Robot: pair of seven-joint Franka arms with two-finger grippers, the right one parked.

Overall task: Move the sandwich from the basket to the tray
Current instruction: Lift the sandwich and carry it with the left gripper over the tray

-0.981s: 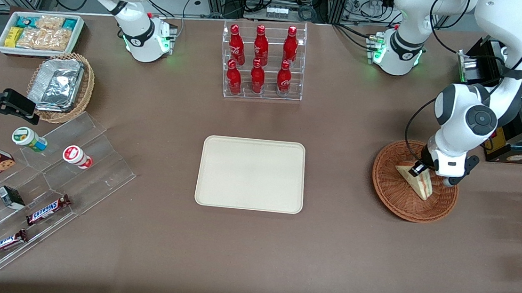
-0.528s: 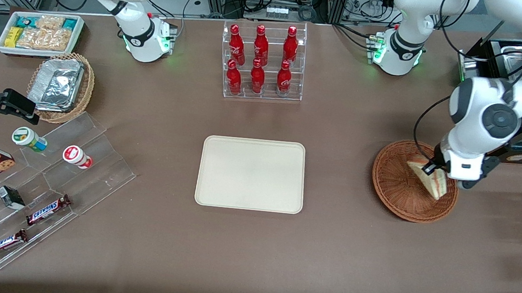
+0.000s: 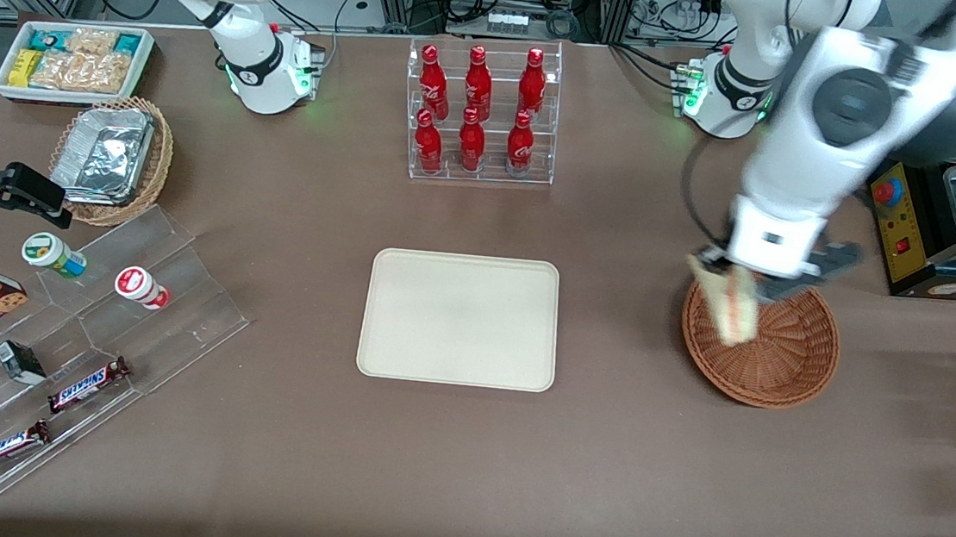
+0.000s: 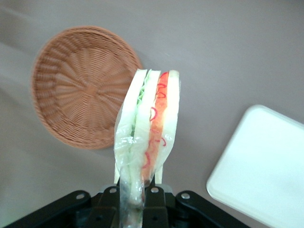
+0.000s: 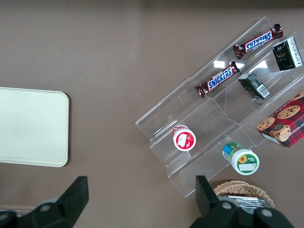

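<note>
The gripper (image 3: pixel 732 278) is closed on the sandwich (image 3: pixel 732 306), holding it in the air above the basket's (image 3: pixel 785 373) rim on the side toward the tray (image 3: pixel 460 319). The basket, apparently empty, sits toward the working arm's end of the table; the tray lies mid-table, well apart.

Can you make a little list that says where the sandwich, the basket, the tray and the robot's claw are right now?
sandwich: pinched in the gripper, lifted above the basket's rim
basket: empty, on the table toward the working arm's end
tray: empty, mid-table
gripper: shut on the sandwich, above the basket's edge nearest the tray
job: sandwich not on the tray yet
</note>
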